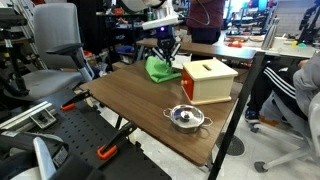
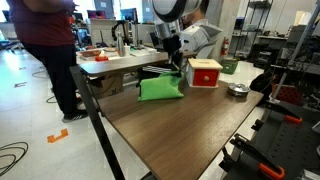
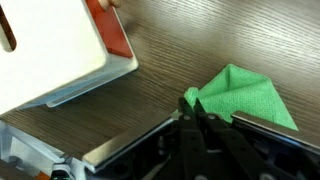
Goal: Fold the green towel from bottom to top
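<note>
Gripper (image 3: 192, 103) fingertips sit closest to the wrist lens, pressed together on one corner of the green towel (image 3: 245, 95). The pinch there is probably so that edge can be lifted and carried over the rest for the fold. The towel hangs partly lifted from the gripper, its lower part on the table (image 2: 180, 135), with the box (image 3: 50, 55) just beside it.

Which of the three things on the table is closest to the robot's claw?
The green towel; its corner sits at the gripper, while the wooden box and metal pot stand apart.
</note>
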`<state>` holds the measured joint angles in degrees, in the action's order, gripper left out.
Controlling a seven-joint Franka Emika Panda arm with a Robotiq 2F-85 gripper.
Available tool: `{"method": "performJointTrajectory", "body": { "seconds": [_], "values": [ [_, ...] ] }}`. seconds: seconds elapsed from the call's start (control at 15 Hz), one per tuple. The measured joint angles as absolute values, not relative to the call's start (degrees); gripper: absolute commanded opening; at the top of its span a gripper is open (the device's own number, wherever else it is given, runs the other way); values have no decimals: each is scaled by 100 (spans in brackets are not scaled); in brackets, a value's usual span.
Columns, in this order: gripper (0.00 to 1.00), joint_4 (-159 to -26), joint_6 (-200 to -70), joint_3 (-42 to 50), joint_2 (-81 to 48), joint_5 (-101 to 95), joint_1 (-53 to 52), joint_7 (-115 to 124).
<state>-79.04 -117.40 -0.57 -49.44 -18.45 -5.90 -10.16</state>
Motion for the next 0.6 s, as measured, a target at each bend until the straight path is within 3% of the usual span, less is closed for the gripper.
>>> {"method": "performJointTrajectory", "body": {
  "seconds": [0.47,0.53,0.6],
  "values": [
    [1,-6666,-11051,-1,-5854,-1845,-593,-1021],
    [29,-6575,-11018,-1,-5939,-1845,-599,-1028],
    [31,-6518,-11017,-1,-5998,-1845,-608,-1038]
  ]
}}
